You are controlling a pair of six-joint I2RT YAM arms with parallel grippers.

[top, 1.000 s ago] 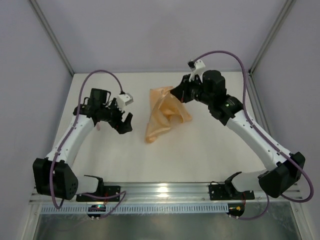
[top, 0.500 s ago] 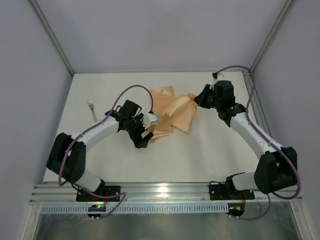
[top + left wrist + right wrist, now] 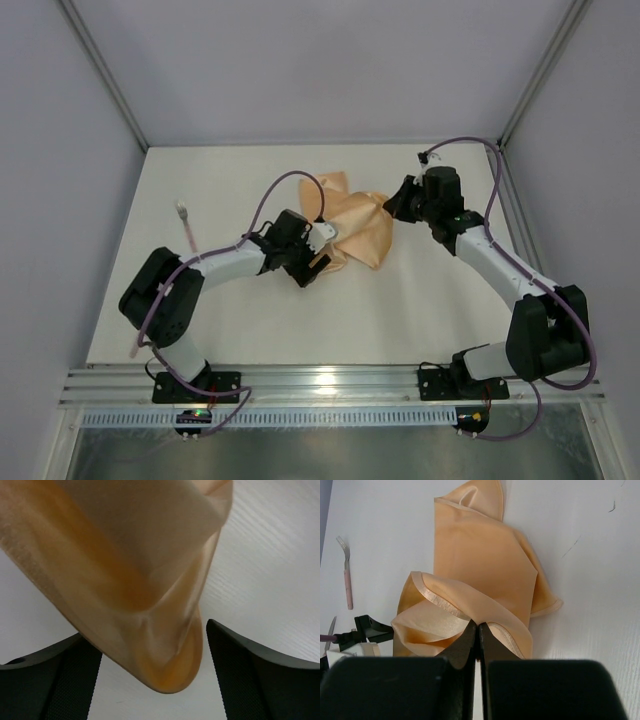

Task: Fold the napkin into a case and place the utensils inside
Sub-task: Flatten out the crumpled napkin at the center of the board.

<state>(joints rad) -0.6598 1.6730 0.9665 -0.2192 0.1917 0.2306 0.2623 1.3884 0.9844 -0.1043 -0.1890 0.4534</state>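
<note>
Nothing finished: napkin [image 3: 355, 232] bunched, no fold made, one edge pinched in right gripper [image 3: 479, 630], one corner between left gripper's [image 3: 150, 672] spread jaws, fork [image 3: 185, 222] well apart from napkin, not yet inserted.

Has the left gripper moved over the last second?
Yes. In the top view the left gripper has swung right, away from the table's left edge, to the napkin's near-left corner.
</note>
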